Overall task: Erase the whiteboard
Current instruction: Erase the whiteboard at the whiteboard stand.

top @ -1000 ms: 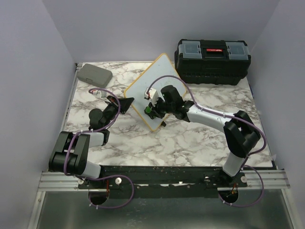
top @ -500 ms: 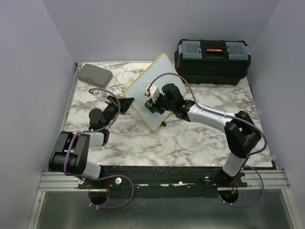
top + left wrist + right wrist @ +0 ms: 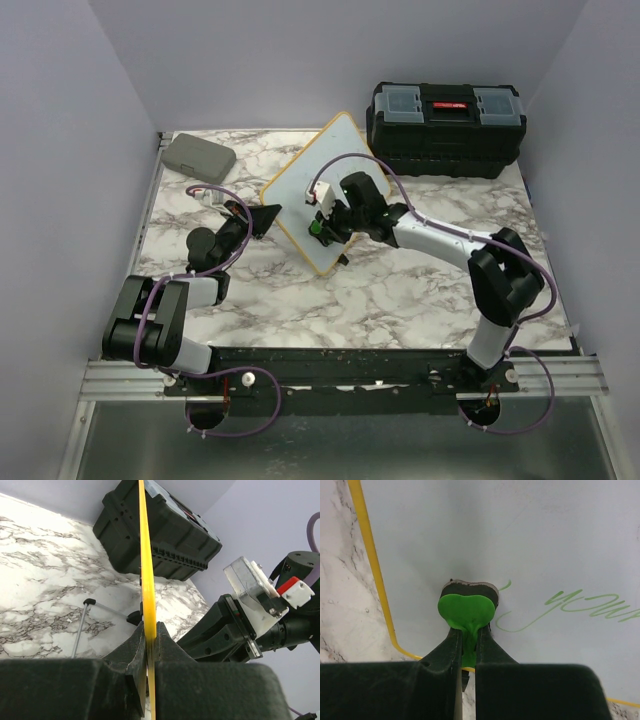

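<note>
A: Item one, bench [image 3: 400,295]?
B: Carries whiteboard [image 3: 322,165], tilted at mid-bench, frame clamped in left jaws.
A: Item two?
B: Green eraser [image 3: 466,611], clamped in right jaws, pressed against the board. Step: wiping. Next: sweep over green writing [image 3: 580,605].

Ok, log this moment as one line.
left gripper: shut on whiteboard edge | right gripper: shut on green eraser, pressed to board face | green writing: present beside eraser
</note>
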Robot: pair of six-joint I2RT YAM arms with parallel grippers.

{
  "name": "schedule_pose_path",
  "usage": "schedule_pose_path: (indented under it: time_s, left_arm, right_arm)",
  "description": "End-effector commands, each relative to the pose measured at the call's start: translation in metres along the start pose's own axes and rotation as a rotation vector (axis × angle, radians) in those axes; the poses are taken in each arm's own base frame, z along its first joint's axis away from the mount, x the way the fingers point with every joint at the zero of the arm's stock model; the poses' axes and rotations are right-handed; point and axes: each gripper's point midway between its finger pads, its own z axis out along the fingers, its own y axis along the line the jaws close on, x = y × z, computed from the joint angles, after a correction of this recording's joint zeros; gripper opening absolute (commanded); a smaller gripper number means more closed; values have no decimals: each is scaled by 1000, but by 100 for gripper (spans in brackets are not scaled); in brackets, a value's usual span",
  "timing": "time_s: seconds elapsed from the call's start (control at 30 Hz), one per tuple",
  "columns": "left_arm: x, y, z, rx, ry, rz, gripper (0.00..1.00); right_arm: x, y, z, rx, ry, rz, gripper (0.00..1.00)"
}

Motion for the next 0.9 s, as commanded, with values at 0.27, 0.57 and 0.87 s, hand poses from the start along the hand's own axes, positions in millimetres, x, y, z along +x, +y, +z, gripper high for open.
schedule_pose_path:
  time_s: [0.27, 0.57, 0.87]
  left_arm:
    - [18, -24, -4, 107, 91, 18, 0]
    - [18, -23, -4, 107, 93, 23, 0]
    - [20, -21, -4, 104, 93, 12, 0]
  right_arm:
    - [-28, -56, 9, 249, -19, 31, 1]
    - [36, 13, 4, -81, 101, -19, 1]
    - [16, 25, 1, -174, 55, -13, 1]
